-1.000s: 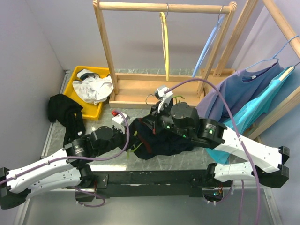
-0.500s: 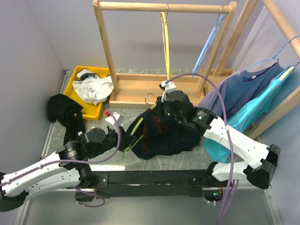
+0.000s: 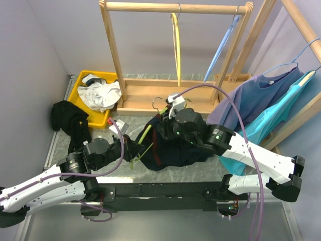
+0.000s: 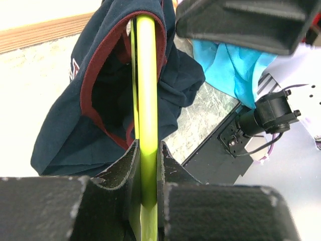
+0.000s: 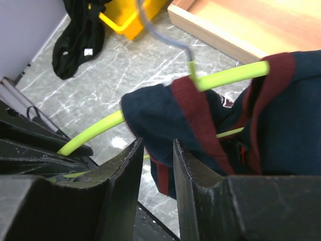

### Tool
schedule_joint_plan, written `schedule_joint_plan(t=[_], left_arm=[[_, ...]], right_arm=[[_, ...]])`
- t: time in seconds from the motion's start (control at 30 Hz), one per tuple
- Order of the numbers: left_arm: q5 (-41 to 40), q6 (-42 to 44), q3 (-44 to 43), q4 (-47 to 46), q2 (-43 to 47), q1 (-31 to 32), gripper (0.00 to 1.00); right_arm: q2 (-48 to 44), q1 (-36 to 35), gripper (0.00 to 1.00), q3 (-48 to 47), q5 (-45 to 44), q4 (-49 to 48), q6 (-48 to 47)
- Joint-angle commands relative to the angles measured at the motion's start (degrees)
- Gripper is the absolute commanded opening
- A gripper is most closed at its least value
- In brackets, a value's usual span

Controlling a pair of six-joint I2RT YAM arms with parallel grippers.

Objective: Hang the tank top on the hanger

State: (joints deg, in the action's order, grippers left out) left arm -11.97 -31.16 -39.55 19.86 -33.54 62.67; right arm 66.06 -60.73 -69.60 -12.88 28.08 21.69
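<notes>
Threading step: left tool [image 4: 148, 146] clamps the thin lime-green plastic hanger [image 4: 146, 75]; its far arm sits inside the dark navy, red-trimmed cloth tank top [image 4: 55, 130] just ahead; right tool [image 5: 158, 143] parted, empty, just beside the cloth; next likely needs a fresh pinch on a strap, drawn over the bare arm.

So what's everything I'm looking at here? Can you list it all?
tank top: one, navy with red trim, table centre
hanger: one, lime-green, threaded into the tank top
wooden rack: one, at the back
yellow hanger: one, on the rack rail
light blue hanger: one, same rail
bin: one, yellow, back left
white garment: one, in the bin
black garment: one, left edge
purple-blue garment: one, hanging right
turquoise garment: one, beside it
left gripper: black, shut on the hanger
right gripper: black, open, at the tank top
</notes>
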Motion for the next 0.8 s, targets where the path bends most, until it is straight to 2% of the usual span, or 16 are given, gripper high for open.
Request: schedule_joint_plan(t=[0.0, 0.33, 0.4, 0.47, 0.6, 0.77], left_arm=[[-1.0, 0.1, -1.2, -6.9, 0.2, 0.2, 0.01], [-1.1, 0.1, -2.3, -6.2, 0.1, 0.2, 0.01], [-1.6, 0.0, -2.4, -6.0, 0.5, 0.2, 0.01], [-2.4, -0.2, -2.5, -5.8, 0.8, 0.3, 0.01], [-4.6, -0.4, -3.0, -5.1, 0.8, 0.2, 0.01], [-7.5, -1.1, -3.4, -4.8, 1.3, 0.2, 0.01]], right_arm=[[2.5, -3.9, 0.39, -0.7, -10.0, -1.6, 1.0], [6.3, -6.7, 0.46, -3.3, -18.4, -2.1, 2.9], [7.0, -6.9, 0.16, -3.8, -18.4, -2.0, 2.9], [7.5, -9.0, 0.0, -5.2, -17.6, -1.7, 2.1], [9.9, -14.9, 0.0, -9.0, -18.8, 1.8, 1.7], [8.8, -16.4, 0.0, -7.7, -16.5, 2.5, 2.7]])
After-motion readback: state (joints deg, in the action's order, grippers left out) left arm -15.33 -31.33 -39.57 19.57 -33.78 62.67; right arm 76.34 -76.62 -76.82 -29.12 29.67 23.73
